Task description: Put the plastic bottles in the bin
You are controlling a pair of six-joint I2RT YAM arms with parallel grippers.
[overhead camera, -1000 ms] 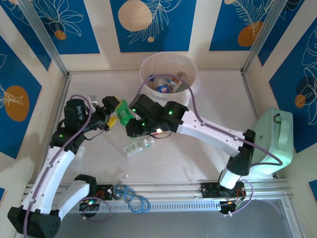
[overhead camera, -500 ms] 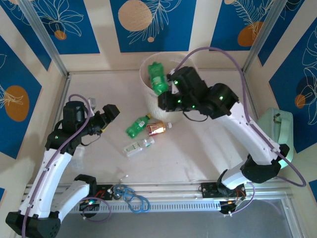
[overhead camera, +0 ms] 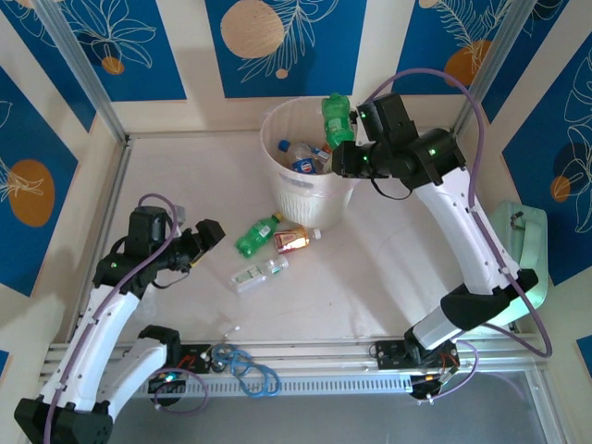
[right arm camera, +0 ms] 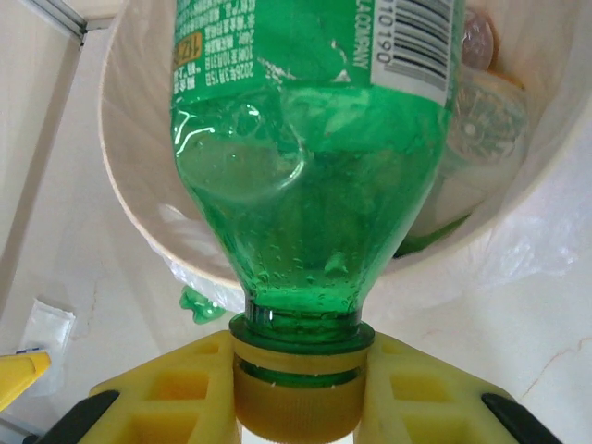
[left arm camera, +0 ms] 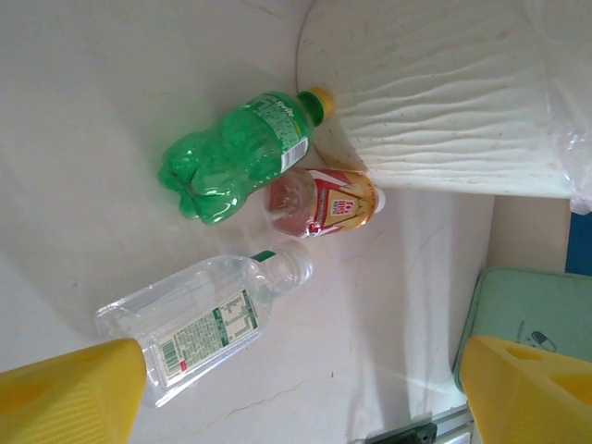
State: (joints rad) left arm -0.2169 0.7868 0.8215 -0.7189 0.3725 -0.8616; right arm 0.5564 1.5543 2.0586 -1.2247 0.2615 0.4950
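Right hand (right arm camera: 296,398) clamped on the green plastic bottle's (right arm camera: 305,166) neck, near the tall round pale plastic bin's (overhead camera: 305,199) rim: drop it off-centre and it bounces out; left hand (left arm camera: 305,361) wide, empty.

- The raised bottle (right arm camera: 305,166) is green, its cap yellow.
- The bin (overhead camera: 296,190) is pale white.
- The amber bottle (left arm camera: 324,202) has a red label.
- The clear bottle (left arm camera: 199,324) has a green-white label.

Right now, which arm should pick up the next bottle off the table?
Left. The left gripper is open near the clear bottle; the right gripper is clamped on a green bottle over the bin.
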